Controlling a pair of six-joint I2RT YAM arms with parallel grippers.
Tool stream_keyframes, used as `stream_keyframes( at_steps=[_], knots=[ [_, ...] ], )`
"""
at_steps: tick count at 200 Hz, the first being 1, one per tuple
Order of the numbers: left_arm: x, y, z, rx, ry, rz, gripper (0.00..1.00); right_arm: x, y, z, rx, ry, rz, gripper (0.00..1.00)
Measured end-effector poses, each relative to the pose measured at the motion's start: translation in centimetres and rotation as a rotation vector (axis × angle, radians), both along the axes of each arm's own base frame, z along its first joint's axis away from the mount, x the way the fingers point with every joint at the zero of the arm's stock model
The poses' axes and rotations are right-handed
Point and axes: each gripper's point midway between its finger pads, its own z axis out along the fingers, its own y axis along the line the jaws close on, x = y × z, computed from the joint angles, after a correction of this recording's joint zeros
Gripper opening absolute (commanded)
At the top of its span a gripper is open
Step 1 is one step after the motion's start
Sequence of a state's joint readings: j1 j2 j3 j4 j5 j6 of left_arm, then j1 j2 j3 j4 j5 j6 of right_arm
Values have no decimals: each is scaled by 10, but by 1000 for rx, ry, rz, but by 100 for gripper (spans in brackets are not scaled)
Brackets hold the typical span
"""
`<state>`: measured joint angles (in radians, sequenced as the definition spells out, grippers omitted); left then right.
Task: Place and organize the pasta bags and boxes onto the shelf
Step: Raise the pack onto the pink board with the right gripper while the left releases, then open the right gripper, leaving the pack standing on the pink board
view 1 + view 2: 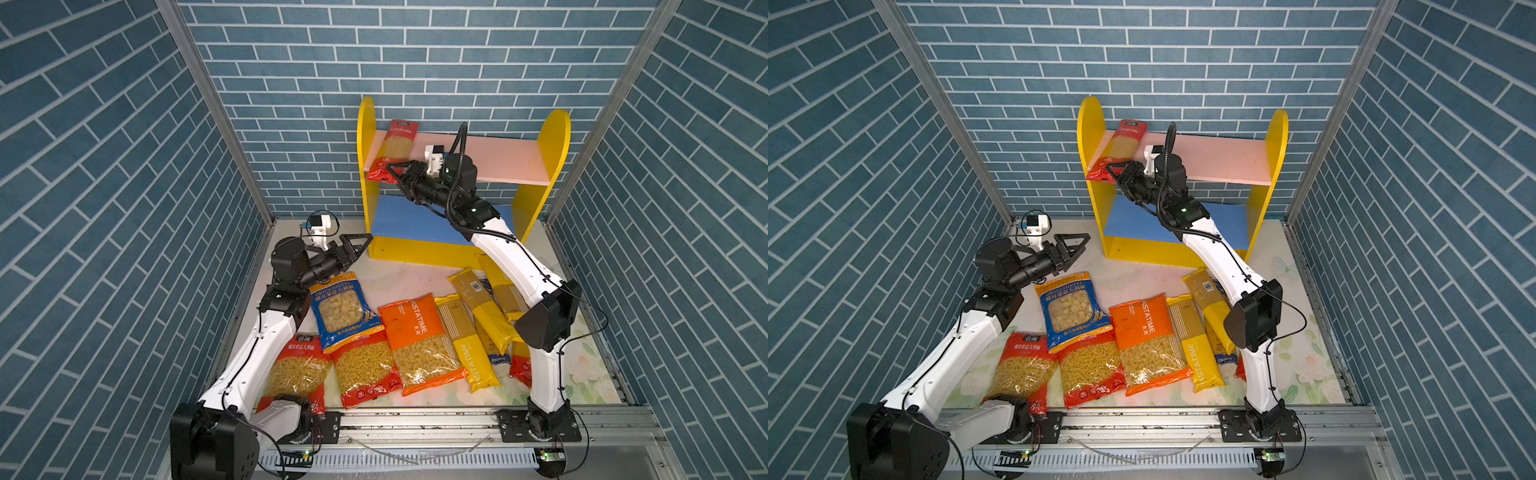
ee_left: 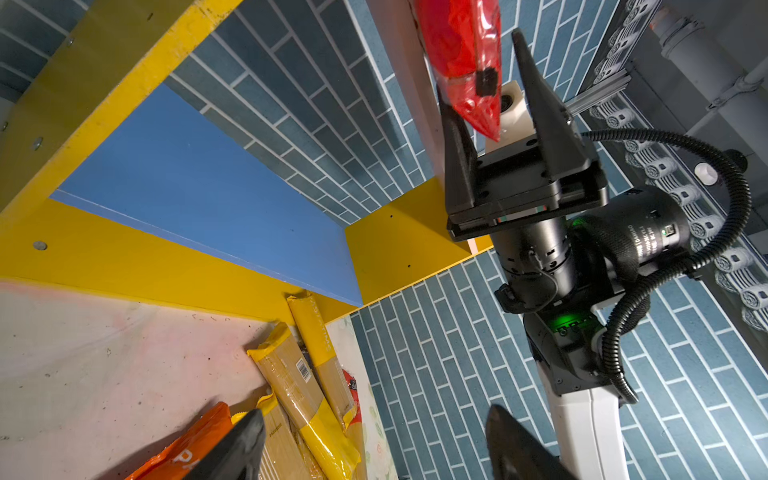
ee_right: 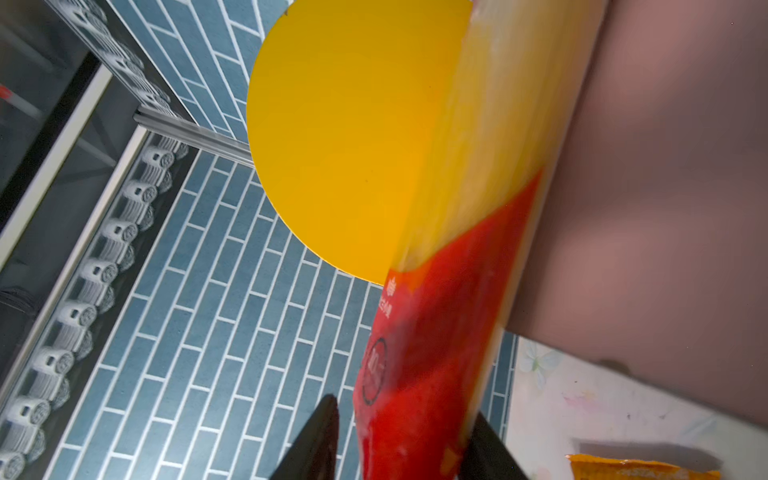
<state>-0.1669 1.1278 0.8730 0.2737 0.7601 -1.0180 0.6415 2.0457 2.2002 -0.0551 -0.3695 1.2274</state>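
Right gripper (image 1: 395,176): jaws parted astride the near end of the red spaghetti pack (image 1: 397,145); a gap shows beside one finger.
Pack position: flat on the pink upper board (image 1: 498,160) of the shelf (image 1: 552,137), beside a yellow side panel, near end overhanging the front edge.
Left gripper (image 1: 361,249): jaws wide, empty, above the table (image 1: 395,278) near the shelf base.
Table stock: blue bag (image 1: 343,309), orange bag (image 1: 415,340), two red bags (image 1: 365,365), yellow spaghetti packs (image 1: 469,345), overlapping.

What I count here
Two red bags (image 1: 297,370), one blue bag (image 1: 343,309), one orange bag (image 1: 419,345), three yellow spaghetti packs (image 1: 471,351), one red spaghetti pack (image 1: 395,149), one shelf (image 1: 552,137); more packs half hidden.
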Motion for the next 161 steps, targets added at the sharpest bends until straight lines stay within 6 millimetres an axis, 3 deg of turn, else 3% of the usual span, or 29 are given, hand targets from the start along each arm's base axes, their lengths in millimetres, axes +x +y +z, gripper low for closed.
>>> stream_keyframes(
  at_steps=[45, 77, 106, 134, 161],
  knots=[
    [-2, 0, -10, 1, 22, -1, 84, 8, 10, 12, -51, -45, 32, 20],
    [-6, 1, -15, 3, 28, 2, 84, 16, 20, -4, -68, -31, 92, 14],
    [-6, 1, -22, 5, 43, 5, 84, 20, 16, -11, -70, -18, 123, 10],
    [-6, 0, -23, 4, 49, 4, 84, 21, 9, -11, -69, -14, 149, 10],
    [-6, -1, -25, 6, 56, 1, 84, 20, 9, -9, -60, -16, 165, 17]
  ],
)
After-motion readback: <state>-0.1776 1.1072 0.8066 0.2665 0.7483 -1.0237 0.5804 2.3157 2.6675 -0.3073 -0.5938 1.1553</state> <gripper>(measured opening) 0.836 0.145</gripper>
